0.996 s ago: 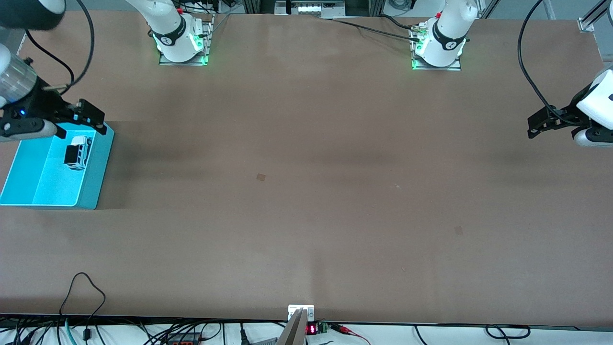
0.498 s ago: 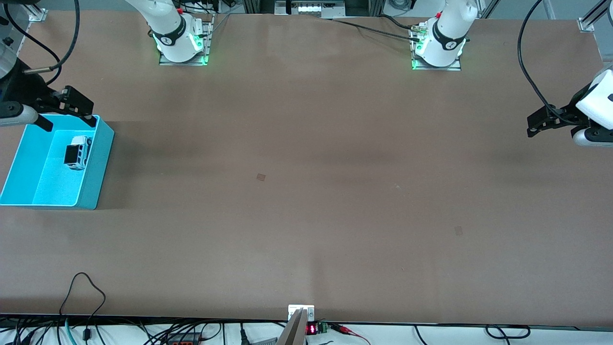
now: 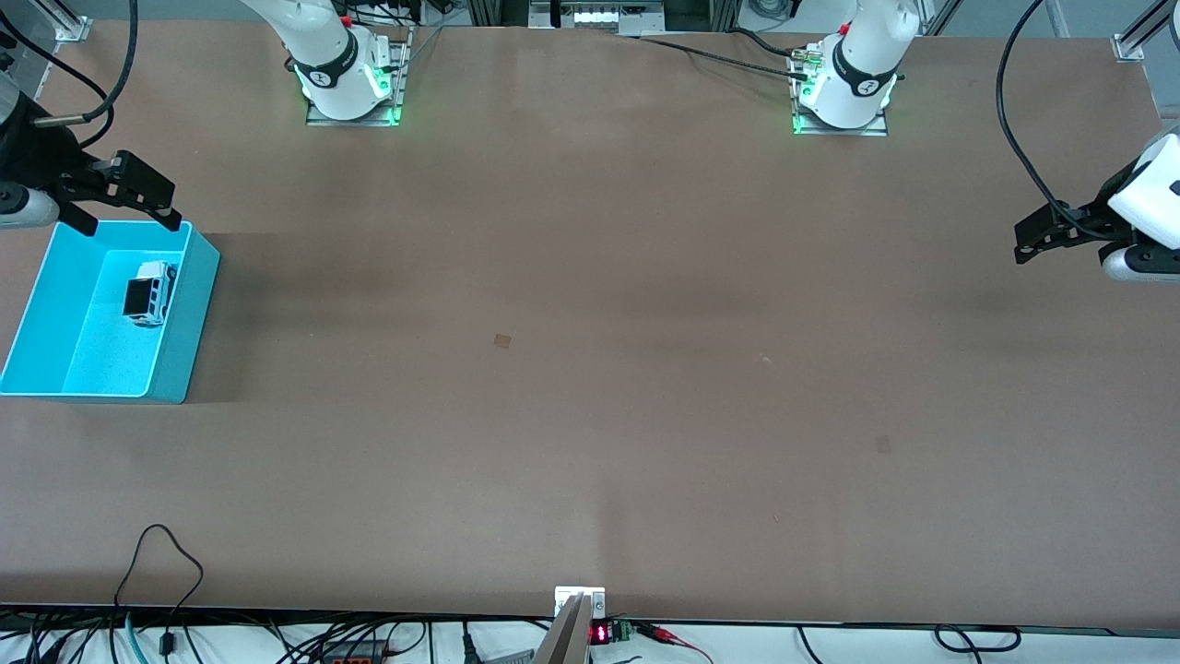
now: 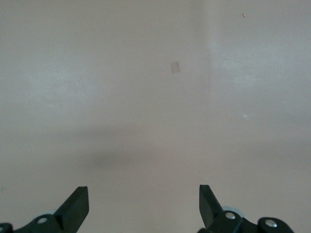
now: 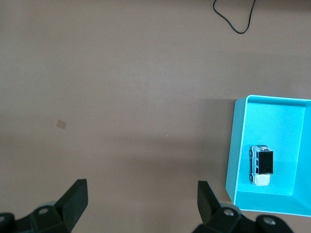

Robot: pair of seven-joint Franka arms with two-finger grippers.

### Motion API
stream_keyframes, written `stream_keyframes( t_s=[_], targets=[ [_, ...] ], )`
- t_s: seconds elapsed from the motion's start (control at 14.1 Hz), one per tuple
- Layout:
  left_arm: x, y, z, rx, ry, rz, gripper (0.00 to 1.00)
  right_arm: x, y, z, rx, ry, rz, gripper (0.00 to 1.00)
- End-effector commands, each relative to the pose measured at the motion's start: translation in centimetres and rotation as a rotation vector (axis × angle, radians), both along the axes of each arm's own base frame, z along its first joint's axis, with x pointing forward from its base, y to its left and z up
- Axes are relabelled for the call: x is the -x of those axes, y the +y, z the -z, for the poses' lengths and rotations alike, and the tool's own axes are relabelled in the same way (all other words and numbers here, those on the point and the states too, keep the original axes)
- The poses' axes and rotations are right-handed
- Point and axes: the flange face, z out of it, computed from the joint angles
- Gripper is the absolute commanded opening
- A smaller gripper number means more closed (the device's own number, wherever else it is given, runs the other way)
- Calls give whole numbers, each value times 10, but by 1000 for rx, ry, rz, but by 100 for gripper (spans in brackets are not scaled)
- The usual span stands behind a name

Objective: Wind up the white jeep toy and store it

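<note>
Down at the right arm's end of the table (image 3: 590, 369), a turquoise bin (image 3: 189, 304) sits close to the table's edge: a smooth, open-topped rectangular box, apparently plastic, with straight walls and a flat pale floor. Inside it rests the white jeep toy (image 3: 149, 292), small and boxy, with a black rectangular roof panel and dark wheels. It lies on the bin floor in the half nearer the robots' bases, close to the wall that faces the table's middle, though whether it touches that wall is hard to tell. In the right wrist view the toy (image 5: 261, 165) and the bin (image 5: 233, 145) show the same arrangement.

Over the bin's rim on the bases' side hangs the right gripper (image 3: 118, 205), black and angular, its two fingers spread wide with nothing between them. At the table's other end the left gripper (image 3: 1046, 237) hangs in the air over bare tabletop near the edge, that arm waiting; its fingers also stand wide apart and hold nothing, as the left wrist view shows (image 4: 144, 206).

Matte brown board covers the tabletop, marked by a small tan square patch (image 3: 502, 340) near the middle and another nearer the front camera. A thin black cable (image 3: 164, 553) loops onto the edge nearest the front camera.
</note>
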Motion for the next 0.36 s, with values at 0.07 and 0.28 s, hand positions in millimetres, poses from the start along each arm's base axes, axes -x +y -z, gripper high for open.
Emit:
stream_keyframes(
  t_s=[0.07,0.28],
  targets=[
    [-1,1,-5,-18,7,23,100,-1,0,-6,-10,5,-9,100],
    [-1,1,-5,-18,7,23,100,-2,-2,-8,-26,2,-24,100]
  ],
)
